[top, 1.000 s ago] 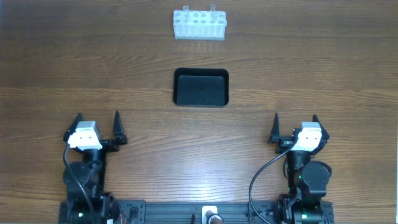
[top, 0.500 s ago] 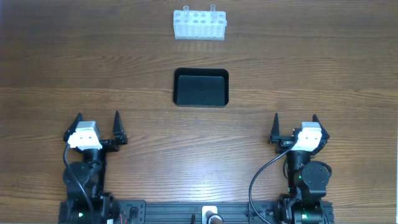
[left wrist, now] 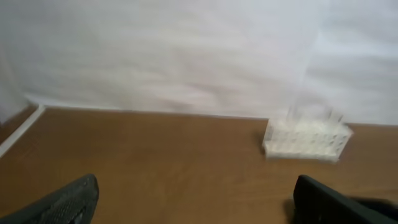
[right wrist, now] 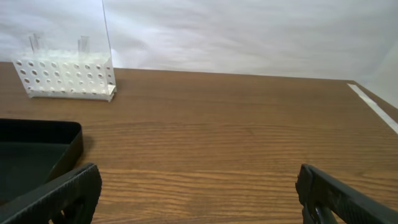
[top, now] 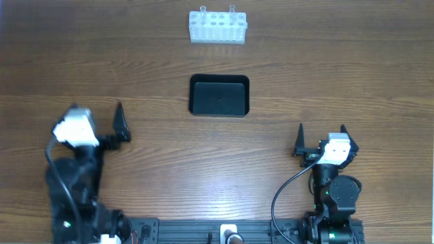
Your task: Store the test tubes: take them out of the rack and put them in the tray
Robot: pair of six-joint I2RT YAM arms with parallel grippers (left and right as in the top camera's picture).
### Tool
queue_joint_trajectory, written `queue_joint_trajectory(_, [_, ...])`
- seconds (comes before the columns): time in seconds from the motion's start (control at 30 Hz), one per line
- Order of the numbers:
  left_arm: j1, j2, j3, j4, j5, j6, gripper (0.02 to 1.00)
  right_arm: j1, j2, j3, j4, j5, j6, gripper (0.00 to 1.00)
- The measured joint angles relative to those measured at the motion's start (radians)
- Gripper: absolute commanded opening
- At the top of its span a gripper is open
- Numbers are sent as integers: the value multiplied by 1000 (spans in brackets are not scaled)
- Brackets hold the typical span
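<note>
A white rack [top: 218,30] stands at top centre, with two clear tubes [top: 202,11] upright in its back row (one near each end). Below it, well apart, a black rectangular tray [top: 192,96] lies flat.

Rack [left wrist: 306,138] blurred in left wrist view; tray [right wrist: 31,155] edge-cropped in right wrist view

Rack [top: 217,28] (two tubes [top: 202,11] upright) stands beyond the tray [top: 219,112]; both on wooden table [top: 339,74].

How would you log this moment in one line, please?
test tubes: two in rack | tray: no tubes yet | left pincer: open | right pincer: open
</note>
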Motion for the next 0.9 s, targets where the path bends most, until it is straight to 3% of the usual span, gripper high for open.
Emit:
queue_joint_trajectory(0.23, [-90,342,340,-126,1,0,998,0,0,0,0,0,0,993])
queue_joint_trajectory(0.57, [-283,756,739,-151,12,-7,996,0,0,-1,0,-1,0,993])
queue_joint_trajectory(0.9, [-326,1221,1057,-245,14,-269,1000,0,0,-1,0,0,0,993])
